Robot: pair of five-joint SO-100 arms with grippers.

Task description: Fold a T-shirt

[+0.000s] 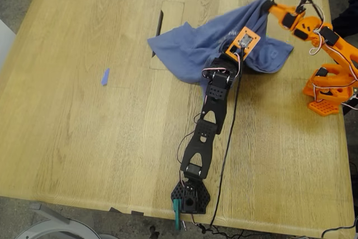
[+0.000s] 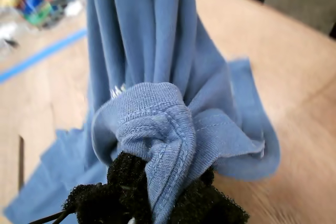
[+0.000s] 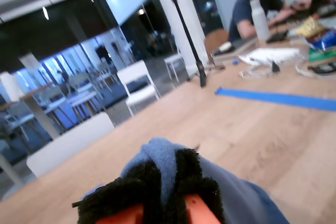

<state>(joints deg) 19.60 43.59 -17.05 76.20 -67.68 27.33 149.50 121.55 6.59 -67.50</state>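
Wooden table (image 1: 84,138) carrying the T-shirt (image 1: 190,48), a slate-blue garment lying rumpled toward the exterior view's upper right, partly lifted off the surface. My first gripper (image 2: 157,203): black-padded jaws closed on a bunched, stitched hem of the T-shirt, from which the cloth rises in long vertical folds. My second gripper (image 3: 168,192): black-padded jaws, orange beneath, pinched on a small fold of blue fabric. In the exterior view, a black arm (image 1: 210,116) reaches from the table's near edge up to the cloth, and an orange arm (image 1: 313,32) at that view's right holds the raised corner of the cloth. A small blue scrap (image 1: 105,76) lies well apart on the exterior view's left. No containers appear on the table. A seated person (image 3: 254,3) and blue tape (image 3: 278,98) appear in the second wrist view.
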